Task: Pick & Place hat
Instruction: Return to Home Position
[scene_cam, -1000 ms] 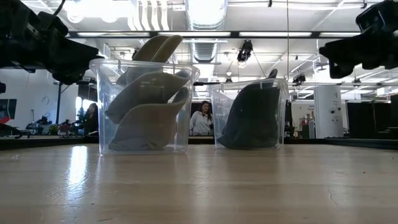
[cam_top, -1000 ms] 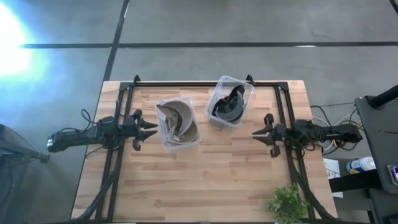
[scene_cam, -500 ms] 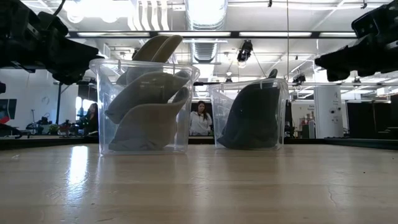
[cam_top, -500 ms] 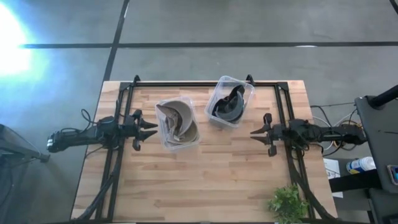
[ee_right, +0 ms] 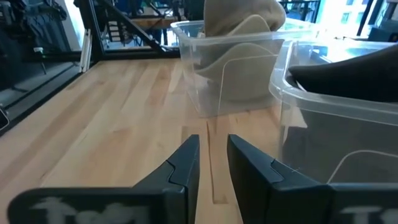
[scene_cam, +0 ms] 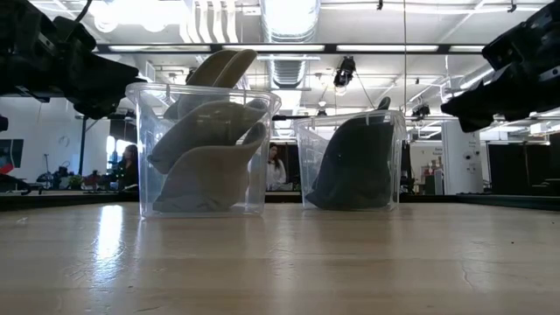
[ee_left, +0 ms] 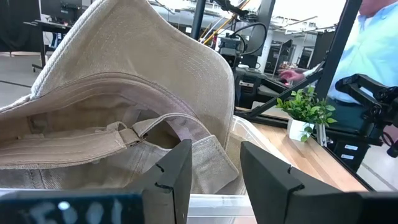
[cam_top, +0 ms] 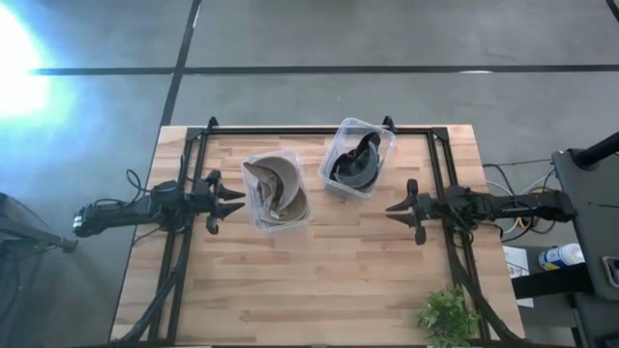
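Note:
Two clear plastic bins stand on the wooden table. The left bin (cam_top: 278,194) holds beige hats (ee_left: 124,106), the topmost sticking up over its rim (scene_cam: 214,70). The right bin (cam_top: 359,157) holds dark hats (scene_cam: 354,166). My left gripper (cam_top: 235,200) is open and empty, level, just left of the beige bin, its fingers pointing at the hats (ee_left: 214,168). My right gripper (cam_top: 390,209) is open by a narrow gap and empty, to the right of the bins and nearer the front than the dark bin, above the tabletop (ee_right: 213,165).
A small green plant (cam_top: 447,315) stands at the table's near right corner. Black frame rails (cam_top: 319,130) run along the far edge and both sides. A person (ee_left: 373,43) shows beyond the table, and another (scene_cam: 275,166) behind the bins. Bare wood (cam_top: 319,280) lies in front of the bins.
My right gripper has moved toward the table's left edge, closer to the bins, and has tipped its tip slightly downward. The bins and hats have stayed where they were.

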